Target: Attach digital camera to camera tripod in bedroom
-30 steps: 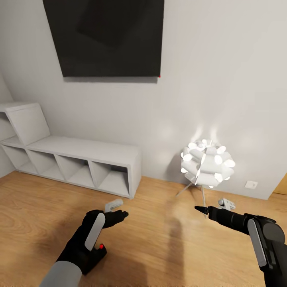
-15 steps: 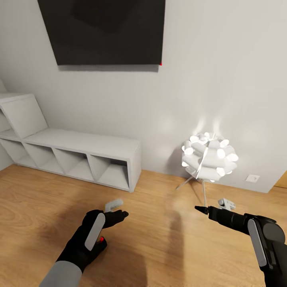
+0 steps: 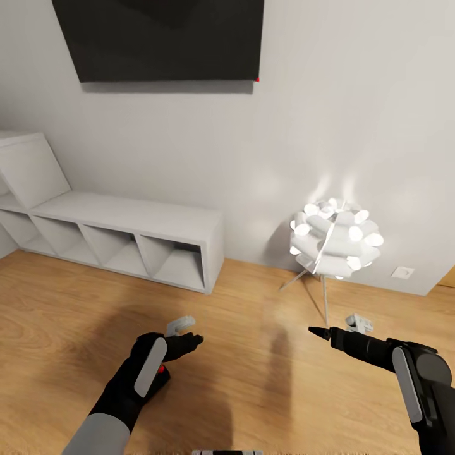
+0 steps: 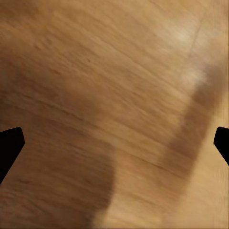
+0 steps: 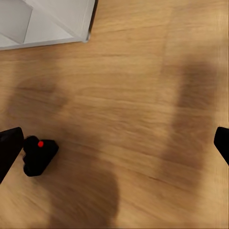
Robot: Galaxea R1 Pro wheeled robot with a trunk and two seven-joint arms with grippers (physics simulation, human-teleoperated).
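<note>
Currently both arms hang over the light wood plank floor (image 3: 265, 392) of the pale-grey-walled bedroom.

Left gripper (image 3: 183, 333): black wrist low and left in the head view, black fingers pointing inward. Left wrist view has both dark fingertips (image 4: 9, 145) at opposite edges, so the jaws stand wide apart with bare planks and a soft shadow between. Holding nothing.

Right gripper (image 3: 344, 328): low and right in the head view, pointing inward. Right wrist view has its fingertips (image 5: 8, 148) at the far edges too, so wide open, holding nothing.

Small black digital camera with a bright red dot on top (image 5: 39, 155) lies on the floor, clear of both grippers. In the right wrist view it sits just beside one fingertip, not between the jaws. In the head view it's mostly hidden under the left wrist, just a red speck and a dark edge (image 3: 163, 371).

Surroundings:
- Low grey cube shelf (image 3: 126, 230) against the wall, left of centre, stepping up taller at its far left; its corner (image 5: 45, 21) also shows in the right wrist view.
- Large black rectangular wall panel (image 3: 161, 38) above it.
- Lit white clustered-ball lamp on thin splayed legs (image 3: 333, 240) stands on the floor right of the shelf.
- White wall socket (image 3: 402, 273) low on the wall, right of the lamp.
</note>
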